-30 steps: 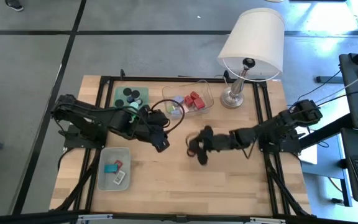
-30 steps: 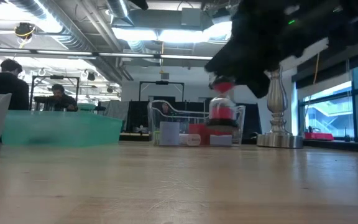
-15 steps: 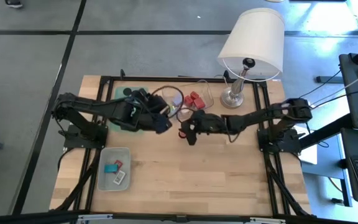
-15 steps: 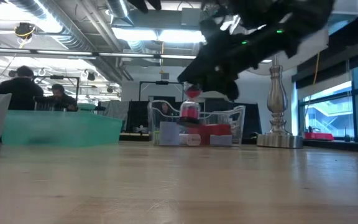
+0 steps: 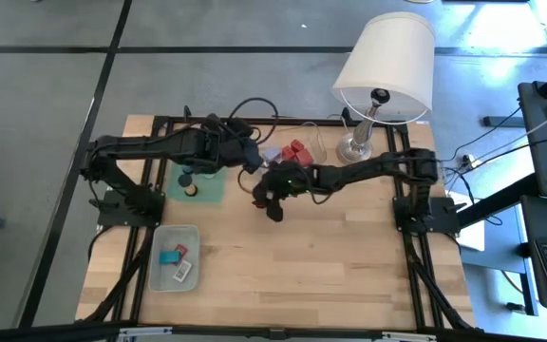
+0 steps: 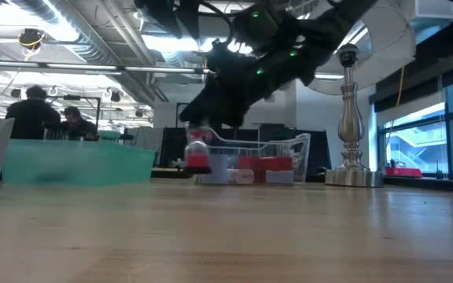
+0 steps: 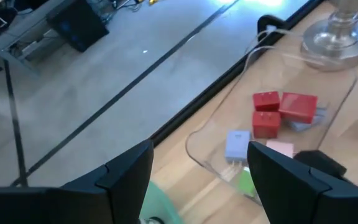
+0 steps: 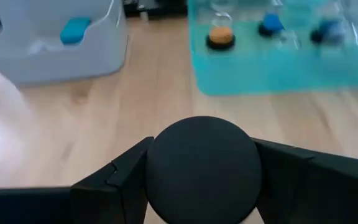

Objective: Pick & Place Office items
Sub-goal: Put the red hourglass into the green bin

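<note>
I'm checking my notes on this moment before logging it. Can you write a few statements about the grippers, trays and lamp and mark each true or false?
1. The right gripper is shut on a black cap. True.
2. The left gripper holds a red block. False: its fingers are apart with nothing between them; the red blocks lie in the clear tray.
3. The lamp stands at the table's far right corner. True.
4. The grey tray is near the lamp. False: it sits at the near left of the table.
5. The green mat has nothing on it. False: black caps rest on it.
</note>
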